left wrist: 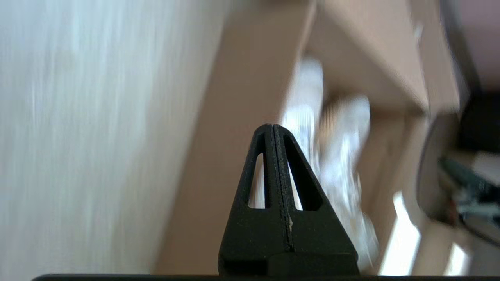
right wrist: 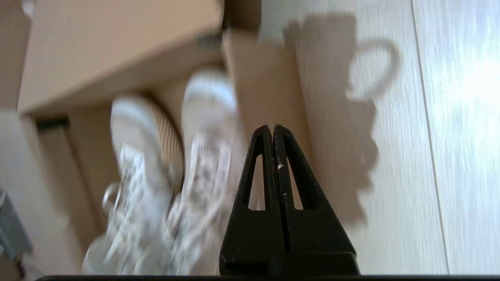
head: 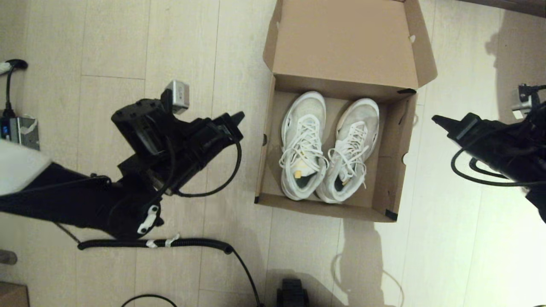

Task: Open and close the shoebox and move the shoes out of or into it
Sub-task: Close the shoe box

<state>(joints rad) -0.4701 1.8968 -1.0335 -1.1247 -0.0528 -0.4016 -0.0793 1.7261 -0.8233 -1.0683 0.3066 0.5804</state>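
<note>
The brown cardboard shoebox (head: 394,170) stands open on the floor, its flap lid (head: 345,40) folded back on the far side. Both white sneakers sit inside, toes toward the lid: one (head: 302,143) on the left, the other (head: 352,149) on the right. My left gripper (head: 239,116) hovers left of the box, shut and empty, its tip (left wrist: 272,127) pointing at the box's side wall (left wrist: 234,117). My right gripper (head: 436,120) hovers right of the box, also shut and empty, its tip (right wrist: 272,128) before the box's right wall (right wrist: 265,89). The sneakers (right wrist: 168,168) show blurred in the right wrist view.
Pale wood plank floor (head: 128,51) surrounds the box. A coiled black cable (head: 170,244) lies on the floor at the front left. A power adapter with a plug (head: 17,128) sits at the far left edge. A dark object (head: 293,292) stands at the bottom centre.
</note>
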